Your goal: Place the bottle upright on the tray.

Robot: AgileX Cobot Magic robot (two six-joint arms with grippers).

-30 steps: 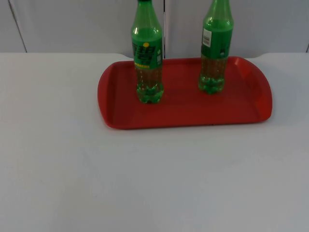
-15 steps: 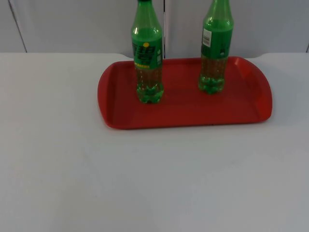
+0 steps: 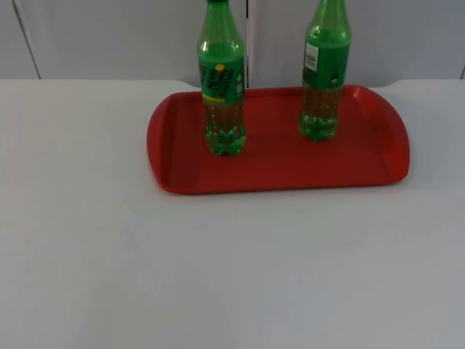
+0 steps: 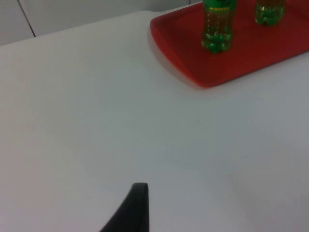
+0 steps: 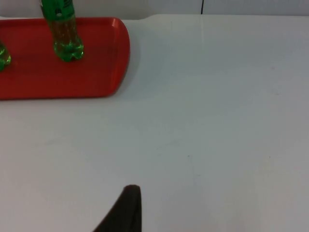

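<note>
Nearest, bare white tabletop across the lower frame. Left gripper and right gripper waiting back over the near tabletop, well apart from everything; one dark fingertip each, finger spread impossible to tell. Farther back, upper middle: red tray, with the left bottle and right bottle standing upright, apart. Placing step apparently done; next move likely none beyond staying clear.
</note>
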